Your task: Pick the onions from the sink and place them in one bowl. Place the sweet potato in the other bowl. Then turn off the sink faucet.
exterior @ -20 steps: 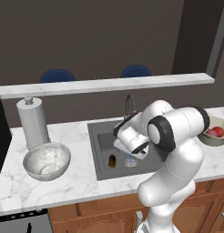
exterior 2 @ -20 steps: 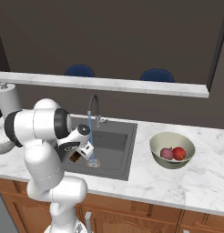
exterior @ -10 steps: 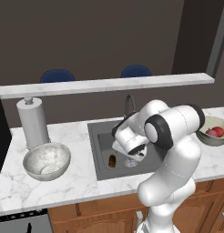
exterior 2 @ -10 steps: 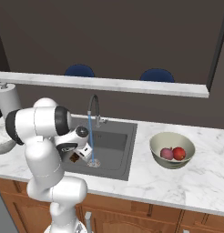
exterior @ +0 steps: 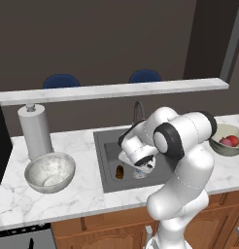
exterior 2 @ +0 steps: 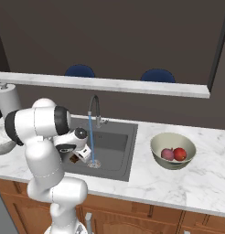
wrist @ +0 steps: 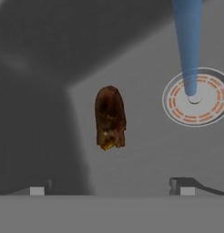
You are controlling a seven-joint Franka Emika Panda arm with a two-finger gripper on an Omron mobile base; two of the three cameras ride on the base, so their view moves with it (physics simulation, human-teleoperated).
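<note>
The sweet potato (wrist: 110,117) lies on the sink (wrist: 145,150) floor, left of the round drain. It also shows as a small brown lump (exterior: 120,171) (exterior 2: 74,158). My gripper (wrist: 111,190) hangs open well above it, one fingertip (wrist: 37,190) on each side, nothing between them; the hand (exterior: 141,169) (exterior 2: 82,154) is still above the basin. Both onions (exterior 2: 168,154) (exterior 2: 179,154) (exterior: 232,141) rest in the olive-beige bowl (exterior 2: 173,165) (exterior: 222,150) on the right counter. The silvery bowl (exterior: 49,171) stands left of the sink. Water (exterior 2: 92,137) runs from the faucet (exterior 2: 93,107) (exterior: 137,111).
A paper towel roll (exterior: 35,131) (exterior 2: 7,98) stands behind the silvery bowl. A raised marble ledge (exterior: 111,90) runs behind the sink, with two blue stool tops beyond it. The water stream (wrist: 187,41) falls onto the drain (wrist: 196,97) right of the sweet potato.
The hand has sunk a little lower toward the sweet potato. The jaws stay open and nothing else has moved.
</note>
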